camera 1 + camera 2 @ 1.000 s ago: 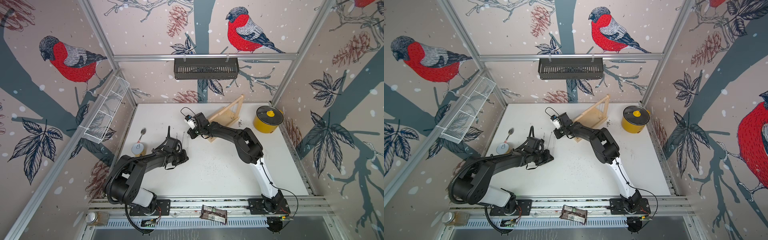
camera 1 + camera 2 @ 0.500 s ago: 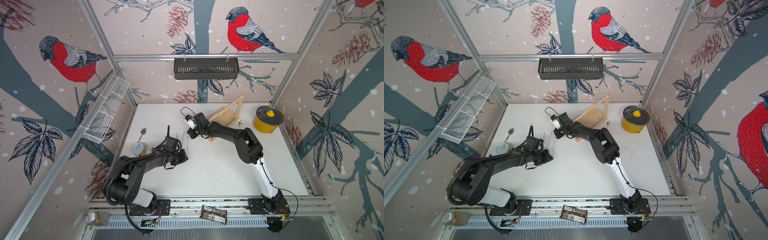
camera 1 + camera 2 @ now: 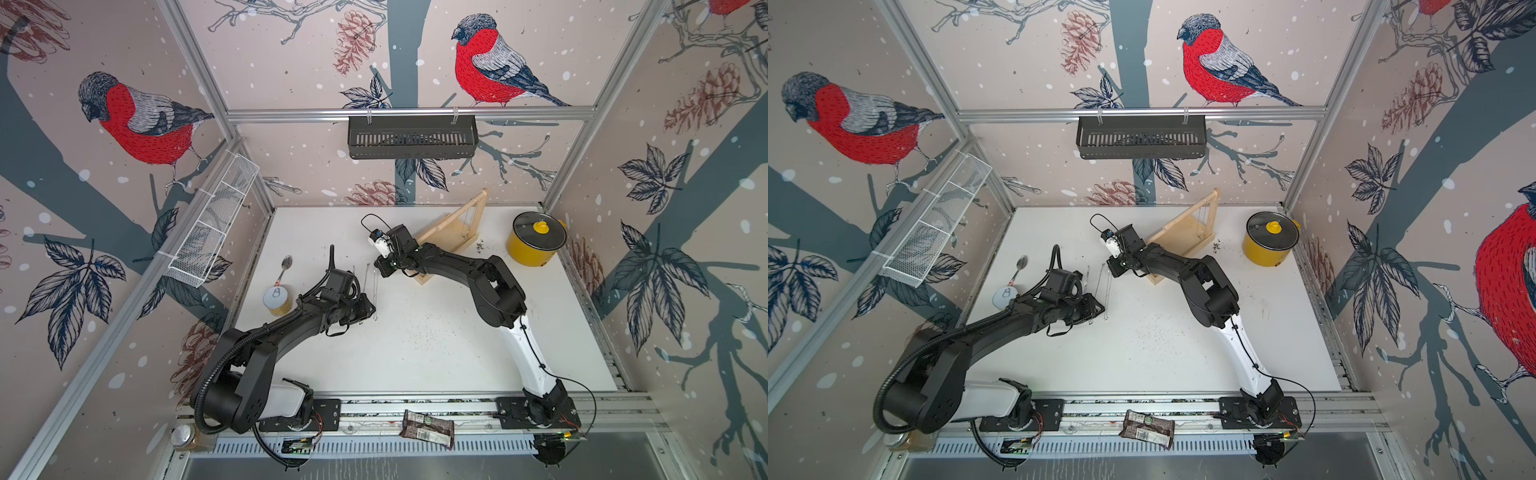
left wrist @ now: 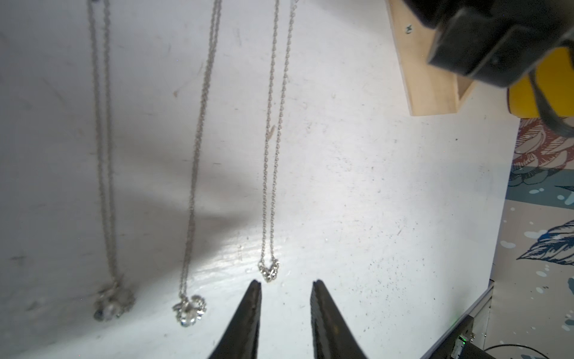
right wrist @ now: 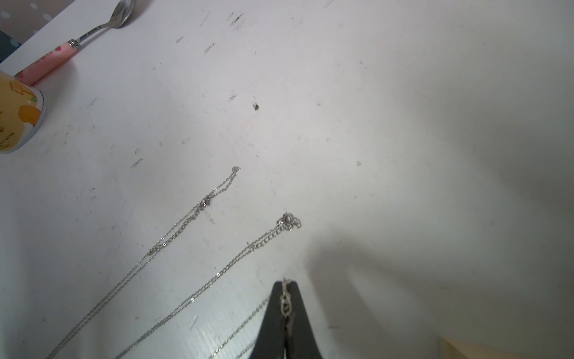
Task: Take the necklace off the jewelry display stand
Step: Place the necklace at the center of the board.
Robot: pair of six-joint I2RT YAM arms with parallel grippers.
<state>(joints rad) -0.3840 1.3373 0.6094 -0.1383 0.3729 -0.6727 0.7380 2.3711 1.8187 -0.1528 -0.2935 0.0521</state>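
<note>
One thin silver chain necklace (image 4: 269, 273) was clamped by the right gripper (image 5: 285, 283); the left gripper (image 4: 286, 282) was parted, empty; it was laid straight between them.

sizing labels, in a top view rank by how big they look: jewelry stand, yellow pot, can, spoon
1. jewelry display stand
2. yellow pot
3. can
4. spoon, about can-length but thinner

walls (image 3: 291, 62): pinkish paper, red-breasted birds, pine cones, grey-blue branches | frame (image 3: 291, 113): aluminium bars | black basket (image 3: 411, 137): hung on rear bar | wire basket (image 3: 208, 232): white, on side wall | desk (image 3: 415, 365): white, scuffed, dark specks, evenly lit
</note>
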